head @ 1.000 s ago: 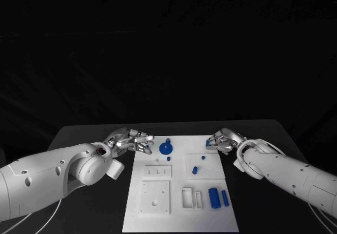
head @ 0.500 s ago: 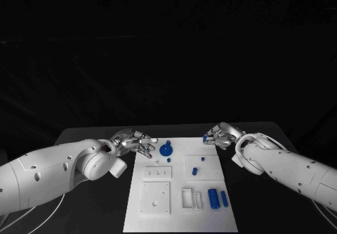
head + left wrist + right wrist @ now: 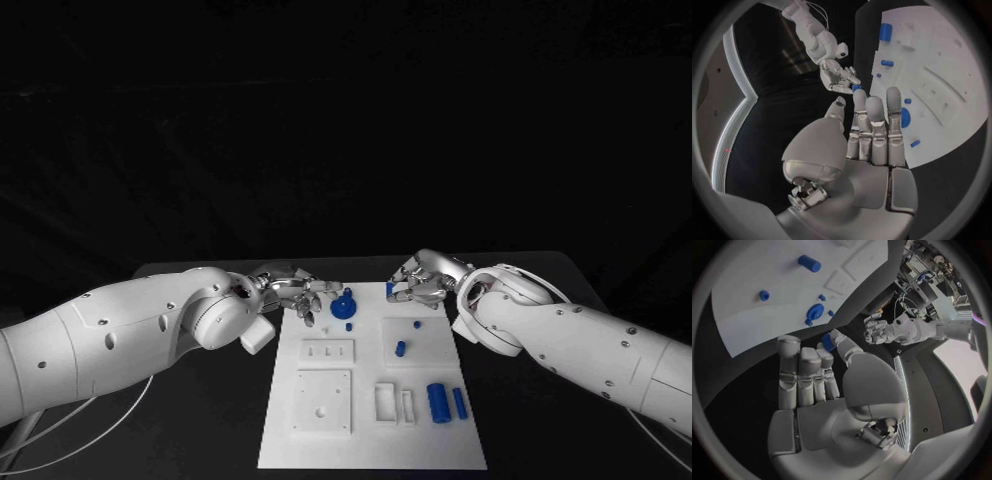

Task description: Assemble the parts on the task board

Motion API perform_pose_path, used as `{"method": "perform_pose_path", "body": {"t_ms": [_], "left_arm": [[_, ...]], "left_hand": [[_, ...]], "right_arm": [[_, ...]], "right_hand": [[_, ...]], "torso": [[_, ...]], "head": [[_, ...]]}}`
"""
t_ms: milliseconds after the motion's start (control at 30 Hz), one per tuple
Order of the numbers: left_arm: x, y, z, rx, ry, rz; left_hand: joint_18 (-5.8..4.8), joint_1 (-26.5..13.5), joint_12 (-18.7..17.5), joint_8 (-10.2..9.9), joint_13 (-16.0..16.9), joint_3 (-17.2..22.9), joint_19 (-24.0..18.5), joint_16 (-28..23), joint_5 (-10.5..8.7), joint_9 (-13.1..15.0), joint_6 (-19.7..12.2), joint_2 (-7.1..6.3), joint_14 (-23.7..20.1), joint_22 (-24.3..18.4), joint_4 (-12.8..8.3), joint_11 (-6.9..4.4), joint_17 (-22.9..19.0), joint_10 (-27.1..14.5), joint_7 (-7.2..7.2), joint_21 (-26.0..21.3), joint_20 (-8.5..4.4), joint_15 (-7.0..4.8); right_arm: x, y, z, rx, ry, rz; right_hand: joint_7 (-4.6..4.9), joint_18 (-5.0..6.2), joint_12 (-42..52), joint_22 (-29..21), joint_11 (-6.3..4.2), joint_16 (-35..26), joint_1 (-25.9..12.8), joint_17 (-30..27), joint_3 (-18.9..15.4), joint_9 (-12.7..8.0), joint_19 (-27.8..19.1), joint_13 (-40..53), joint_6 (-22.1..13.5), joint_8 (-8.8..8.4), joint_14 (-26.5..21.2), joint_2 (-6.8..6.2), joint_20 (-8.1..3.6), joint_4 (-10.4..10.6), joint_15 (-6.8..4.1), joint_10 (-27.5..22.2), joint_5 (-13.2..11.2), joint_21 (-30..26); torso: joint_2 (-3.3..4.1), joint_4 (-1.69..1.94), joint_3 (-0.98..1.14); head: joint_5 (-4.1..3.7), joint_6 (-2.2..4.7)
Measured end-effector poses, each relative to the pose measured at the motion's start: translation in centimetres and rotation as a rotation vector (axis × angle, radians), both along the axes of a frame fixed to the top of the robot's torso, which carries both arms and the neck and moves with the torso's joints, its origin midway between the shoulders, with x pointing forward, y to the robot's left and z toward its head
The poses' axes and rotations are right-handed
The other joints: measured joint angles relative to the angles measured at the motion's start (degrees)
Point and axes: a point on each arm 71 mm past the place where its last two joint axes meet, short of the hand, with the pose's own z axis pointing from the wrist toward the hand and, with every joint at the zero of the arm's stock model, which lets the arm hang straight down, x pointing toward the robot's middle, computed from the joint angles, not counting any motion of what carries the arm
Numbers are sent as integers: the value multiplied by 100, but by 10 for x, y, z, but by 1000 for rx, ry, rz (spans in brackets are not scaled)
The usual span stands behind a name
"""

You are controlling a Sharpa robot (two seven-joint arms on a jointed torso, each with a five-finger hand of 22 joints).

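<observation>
A small blue part (image 3: 389, 288) is pinched at the fingertips of the silver right hand (image 3: 415, 283), which is held over the far edge of the white rectangular task board (image 3: 368, 440) on the black table (image 3: 534, 400). The silver left hand (image 3: 296, 293) is seen at the board's far left edge with its fingers extended side by side and nothing in them, just beside a round blue disc-shaped part (image 3: 343, 305) lying on the board. Nearer the robot, a short blue cylinder (image 3: 438, 404) and a thinner blue pin (image 3: 462, 404) lie side by side on the board, well apart from both hands.
</observation>
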Motion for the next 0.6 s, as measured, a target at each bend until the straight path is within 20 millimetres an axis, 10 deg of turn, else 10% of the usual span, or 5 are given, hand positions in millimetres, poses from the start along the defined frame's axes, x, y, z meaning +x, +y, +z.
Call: {"method": "perform_pose_path", "body": {"t_ms": [367,600], "left_arm": [[2,-10,-3,48,18,5],[2,-14,-4,85,10,13]], "left_hand": [[1,-221,494,147,209,87,-132,450,95,1340,-166,-177,-108,288,208,4,-251,-193,-41,304,17,7],[1,-380,526,223,186,214,-202,491,-35,1571,-314,-336,-223,301,458,54,-440,-304,5,304,70,61]], "right_arm": [[-10,32,-3,-31,15,63],[-13,44,-3,-38,18,86]], "right_hand": [[15,0,0,0,0,0,22,0,30,-2,0,0,-17,-1,0,-22,0,30,0,0,45,0],[15,0,0,-1,0,0,22,-1,46,-3,0,-1,-17,-1,0,-22,0,46,0,0,44,0]], "torso": [[-31,-24,7],[-27,-23,6]], "head": [[26,-26],[18,-25]]}}
